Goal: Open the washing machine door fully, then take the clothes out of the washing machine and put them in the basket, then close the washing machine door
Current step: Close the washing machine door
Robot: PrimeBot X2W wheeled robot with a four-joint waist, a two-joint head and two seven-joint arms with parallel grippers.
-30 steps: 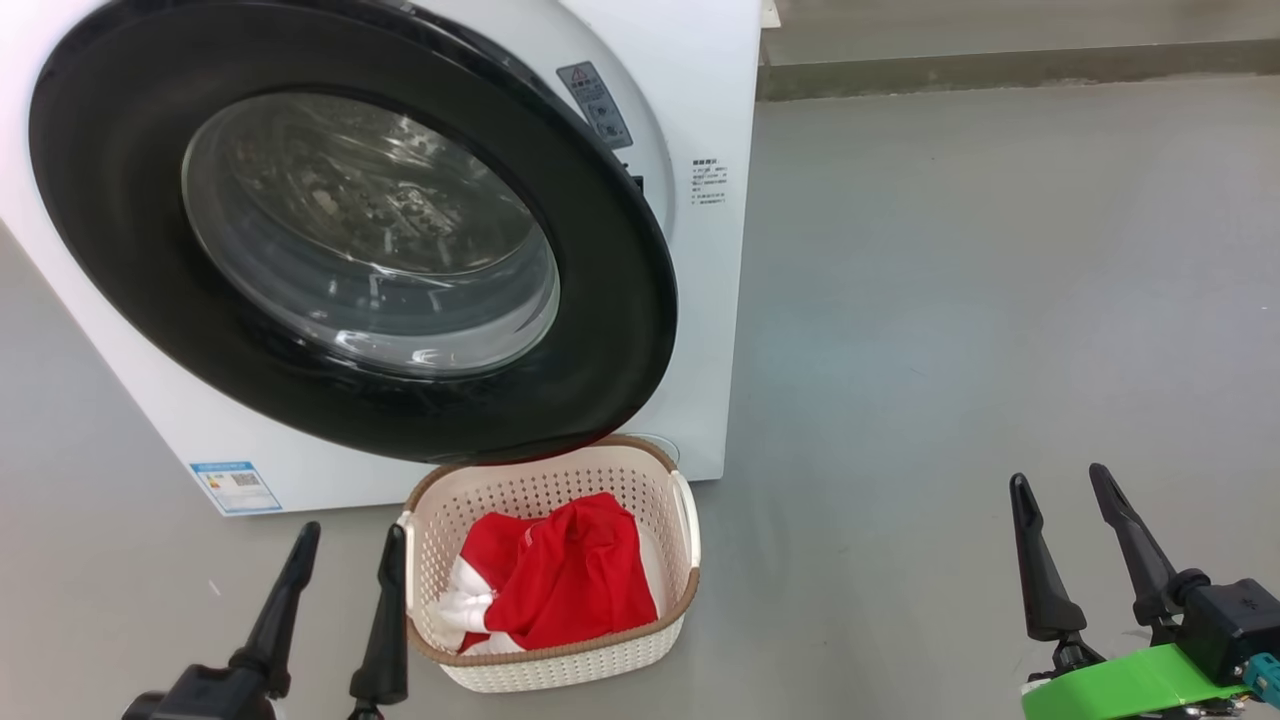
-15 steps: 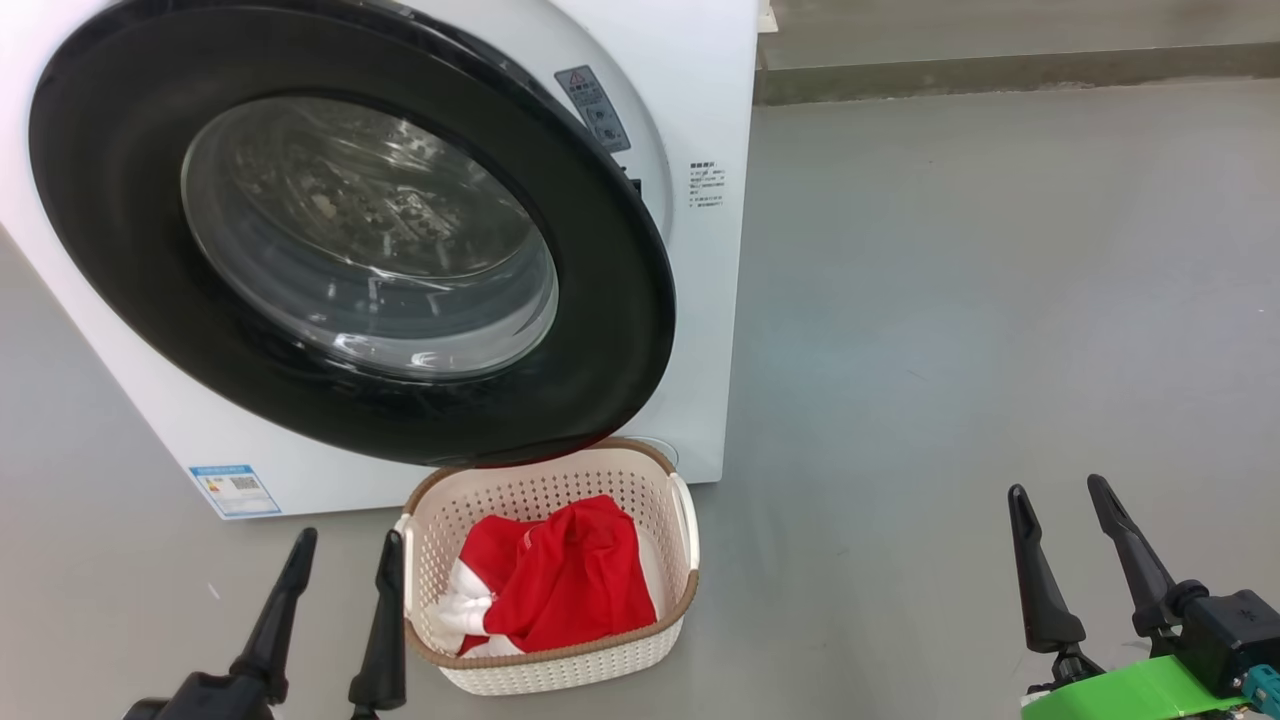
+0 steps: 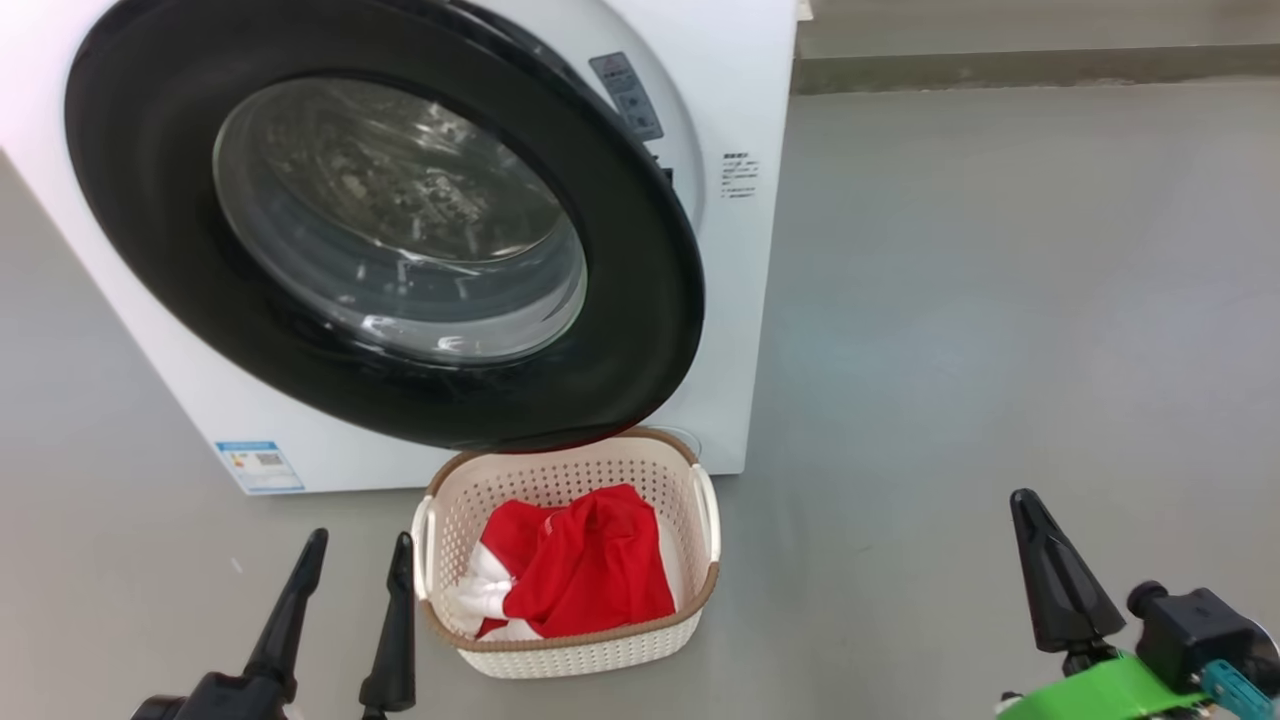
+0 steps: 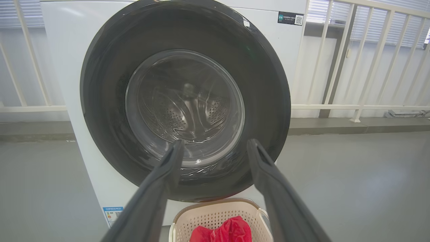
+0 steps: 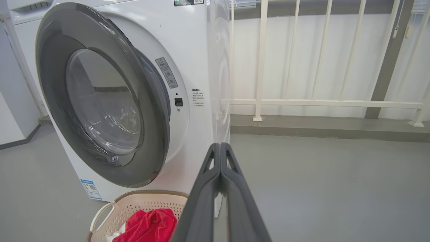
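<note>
The washing machine (image 3: pixel 745 330) stands white at the upper left. Its door (image 3: pixel 140 210), black-rimmed with a glass bowl, hangs slightly ajar, a gap showing at its right edge (image 5: pixel 158 134). The basket (image 3: pixel 570 655) sits on the floor under the door's lower edge, with the red clothes (image 3: pixel 585 565) inside it. My left gripper (image 3: pixel 360 540) is open and empty just left of the basket, pointing at the door (image 4: pixel 100 101). Far right of the basket, my right gripper (image 3: pixel 1022 498) is shut on nothing, its fingers (image 5: pixel 220 148) pressed together. The wrist views also show the basket (image 4: pixel 215 210) (image 5: pixel 134 201) and clothes (image 4: pixel 230 232) (image 5: pixel 147 225).
Grey floor (image 3: pixel 980 300) spreads wide to the right of the machine. A white railing (image 5: pixel 322 102) on a low kerb runs behind it. A blue label (image 3: pixel 258 465) marks the machine's lower left front.
My right gripper has gone from open to shut, with nothing between its fingers. The head view has shifted a little; door, basket and clothes have not moved.
</note>
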